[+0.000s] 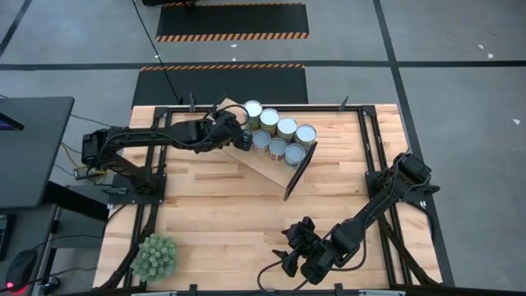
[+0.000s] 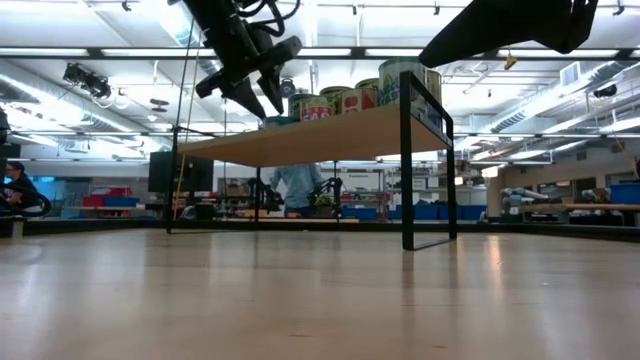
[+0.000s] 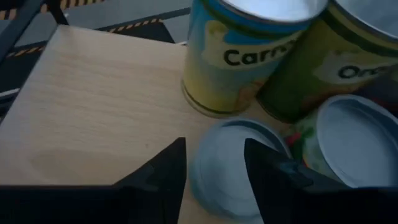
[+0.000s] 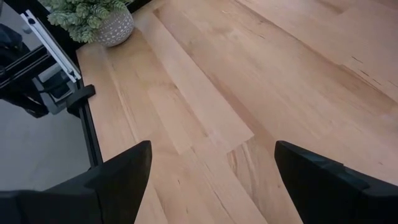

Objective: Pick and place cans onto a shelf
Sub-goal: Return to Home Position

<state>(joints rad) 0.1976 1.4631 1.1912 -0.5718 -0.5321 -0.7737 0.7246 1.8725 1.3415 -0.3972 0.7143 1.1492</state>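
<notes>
Cans (image 1: 278,131) crowd the shelf (image 1: 265,164), and we see the left gripper (image 1: 237,131), fingers apart, right beside them. A careless retreat could topple one. The right gripper (image 1: 289,249) gapes low, well clear.

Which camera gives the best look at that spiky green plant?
The high view: the whole plant shows from above, at a corner of the table on the left arm's side. The right wrist view catches only part of its leaves and its pale pot. The low and left wrist views do not show it.
</notes>
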